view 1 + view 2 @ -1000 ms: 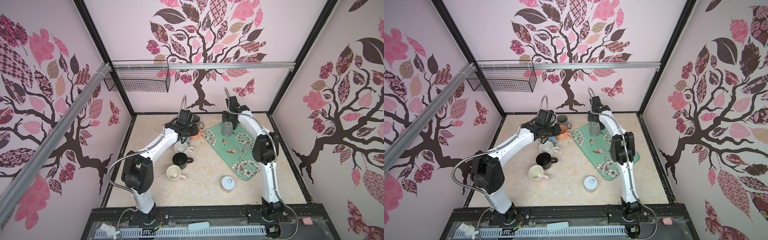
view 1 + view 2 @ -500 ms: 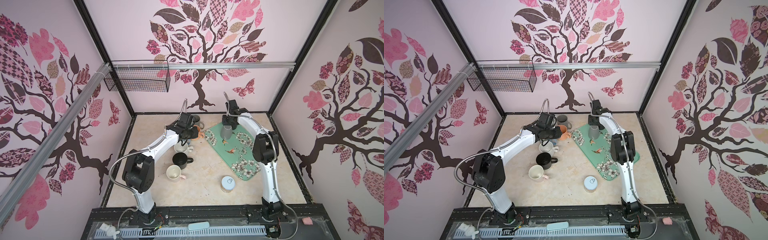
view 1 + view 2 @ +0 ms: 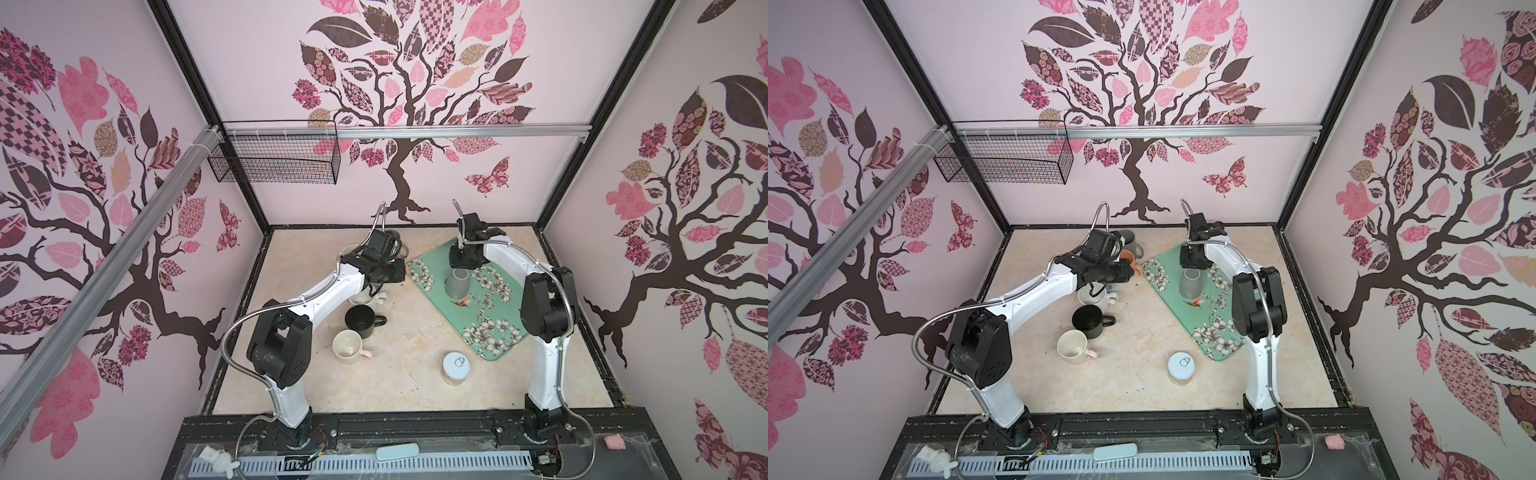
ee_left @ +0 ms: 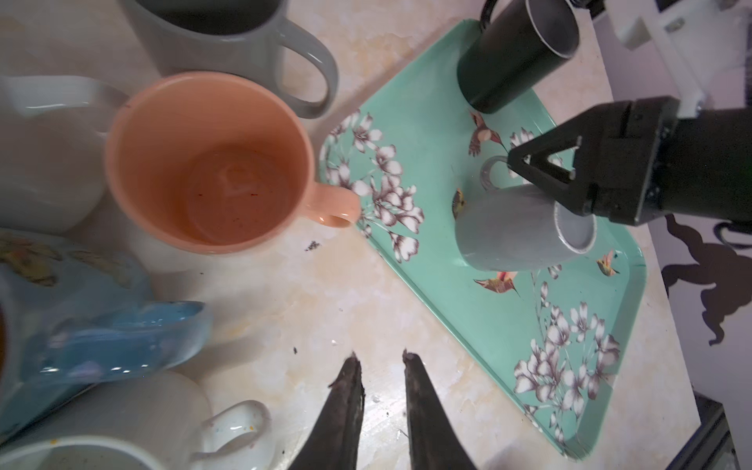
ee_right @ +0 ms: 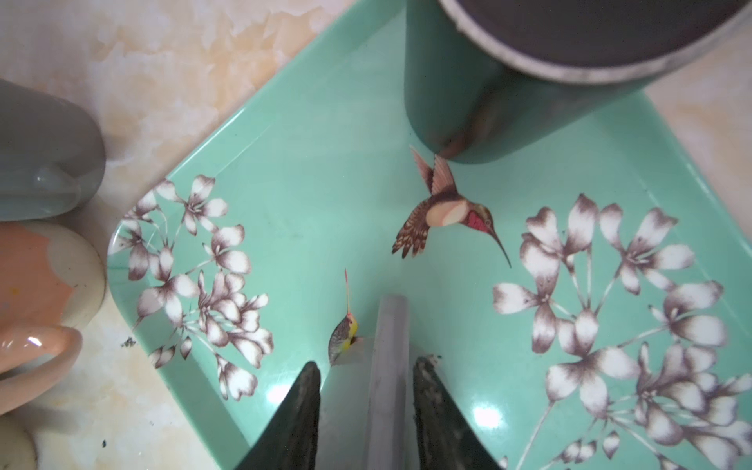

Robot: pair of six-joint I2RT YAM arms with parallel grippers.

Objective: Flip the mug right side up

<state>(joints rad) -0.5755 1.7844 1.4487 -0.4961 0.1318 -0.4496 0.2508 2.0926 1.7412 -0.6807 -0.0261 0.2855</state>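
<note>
Mugs come first: a cream mug (image 3: pixel 348 347) and a black mug (image 3: pixel 360 321) stand mouth-up at the near left. Beyond them the left gripper (image 4: pixel 378 356) hangs empty over bare table, its jaws a narrow slit apart. To the right, on the green tray (image 3: pixel 446 303), the grey mug (image 3: pixel 456 284) stands mouth down. Just past it, the right gripper (image 5: pixel 368 362) has come down within the last second and narrowed around the handle (image 5: pixel 388 325). A gap shows on one side, so I cannot tell whether it pinches. The mug also shows slightly nearer now. I judge the grasp is under way and the flip not begun.
</note>
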